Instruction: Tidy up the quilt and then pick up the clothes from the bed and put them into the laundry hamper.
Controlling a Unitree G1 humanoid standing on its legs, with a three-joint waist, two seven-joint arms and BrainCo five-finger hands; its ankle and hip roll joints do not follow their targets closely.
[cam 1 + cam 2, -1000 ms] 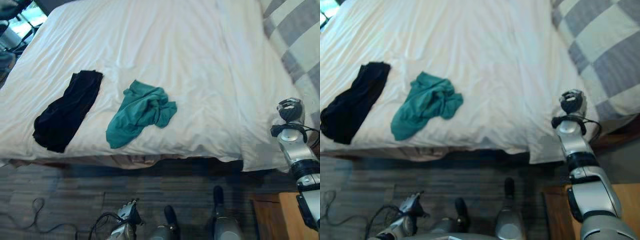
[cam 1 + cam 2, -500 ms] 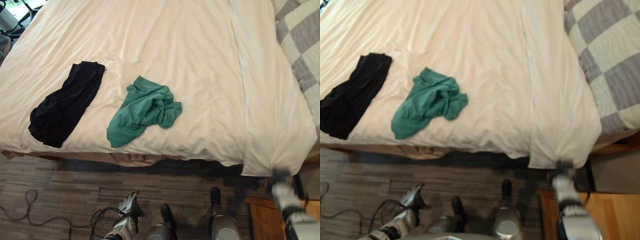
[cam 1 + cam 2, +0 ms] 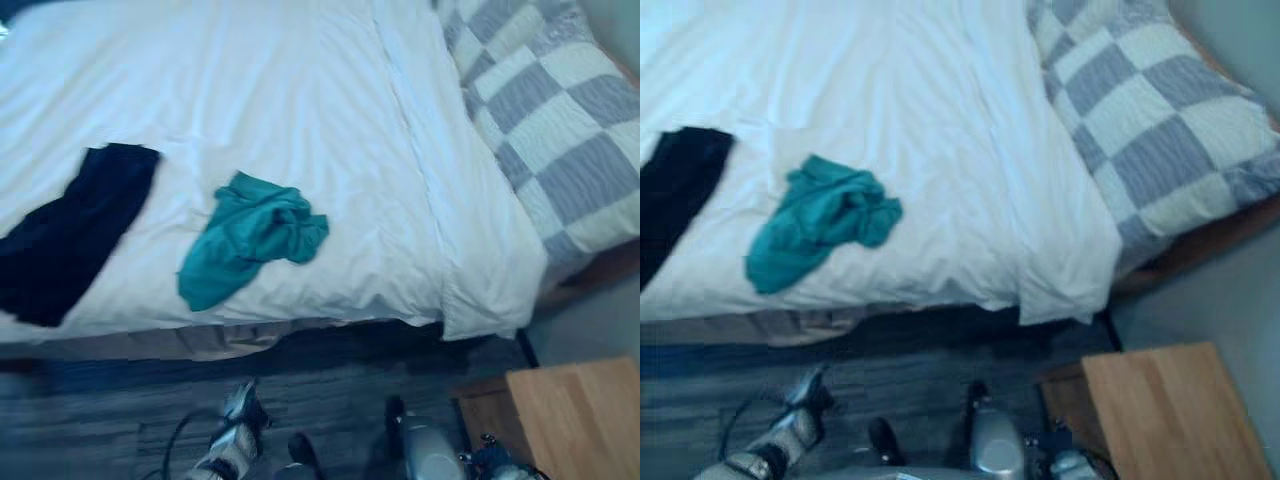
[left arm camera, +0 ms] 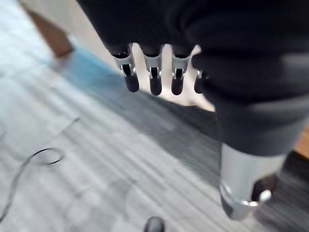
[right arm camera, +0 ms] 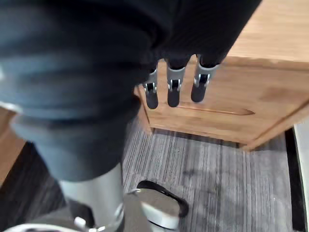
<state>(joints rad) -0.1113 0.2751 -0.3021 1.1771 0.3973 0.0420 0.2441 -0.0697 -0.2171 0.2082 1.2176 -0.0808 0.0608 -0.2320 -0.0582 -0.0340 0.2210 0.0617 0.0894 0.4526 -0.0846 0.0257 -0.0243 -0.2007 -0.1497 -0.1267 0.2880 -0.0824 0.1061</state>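
Lying flat across the bed: white quilt (image 3: 300, 120), smoothed, well beyond both sets of fingers. Resting at its right end: checked pillow (image 3: 560, 130). Standing on the floor just past the right fingers: wooden nightstand (image 5: 227, 92). Sprawling on the quilt near the front edge: black garment (image 3: 70, 230), and beside it (apart, not touching) a crumpled teal garment (image 3: 250, 235). Hanging low over the floor, holding nothing: left hand (image 4: 152, 72), fingers straight, side by side; right hand (image 5: 174, 82), fingers likewise straight, relaxed.
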